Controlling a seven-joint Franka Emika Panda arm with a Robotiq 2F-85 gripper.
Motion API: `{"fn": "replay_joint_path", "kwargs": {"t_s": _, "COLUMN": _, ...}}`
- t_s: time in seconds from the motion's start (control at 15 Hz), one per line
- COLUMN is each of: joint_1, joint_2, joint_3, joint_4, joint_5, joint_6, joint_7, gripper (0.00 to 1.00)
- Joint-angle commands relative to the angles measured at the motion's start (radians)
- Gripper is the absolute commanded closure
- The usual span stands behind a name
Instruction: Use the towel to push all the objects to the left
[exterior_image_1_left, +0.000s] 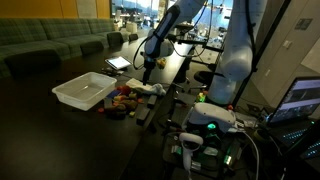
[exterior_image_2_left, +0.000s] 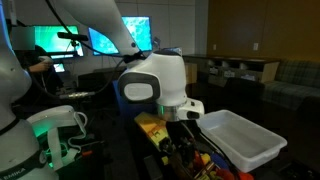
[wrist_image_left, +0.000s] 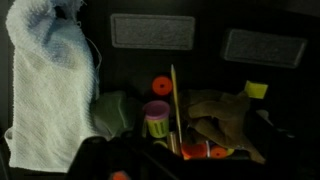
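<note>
Gripper (exterior_image_1_left: 148, 72) hangs over the toys (wrist_image_left: 190, 120), jaws apart, nothing held as far as the views show. The towel (wrist_image_left: 45, 95) lies loose on the dark tabletop (wrist_image_left: 130, 70) just beside the toys, not gripped. In the wrist view its edge is near or touching a green toy (wrist_image_left: 115, 112); cannot tell which.

Risks, judged:
- Pinching one fold only, so the cloth trails and rides over the toys instead of pushing them.
- The orange disc (wrist_image_left: 162, 86) and the small cup (wrist_image_left: 157, 120) look round and may roll off sideways from the sweep.
- The brown plush (wrist_image_left: 225, 122) is soft and may bunch under the towel and stay behind.
- A thin stick (wrist_image_left: 175, 105) lies across the cluster and may pivot and scatter the small pieces.
- The toys sit near the tray, so a sweep that way could jam them against it or shove it.

Containers: the white tray (exterior_image_1_left: 75, 98) stands beside the toys and looks empty in both exterior views. The inside of the cup is too small to tell.
</note>
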Motion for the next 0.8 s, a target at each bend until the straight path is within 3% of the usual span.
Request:
{"fn": "replay_joint_path", "kwargs": {"t_s": 0.0, "joint_1": -0.154, "joint_2": 0.248, "joint_3": 0.098, "joint_4": 0.196, "joint_5": 0.029, "joint_6": 0.045, "joint_7": -0.095, "gripper": 0.00}}
{"fn": "replay_joint_path", "kwargs": {"t_s": 0.33, "joint_1": -0.307, "joint_2": 0.528, "joint_3": 0.125, "joint_4": 0.458, "joint_5": -0.107, "joint_6": 0.067, "joint_7": -0.048, "gripper": 0.00}}
{"fn": "replay_joint_path", "kwargs": {"t_s": 0.73, "joint_1": -0.445, "joint_2": 0.719, "joint_3": 0.158, "joint_4": 0.715, "joint_5": -0.172, "joint_6": 0.010, "joint_7": -0.040, "gripper": 0.00}}
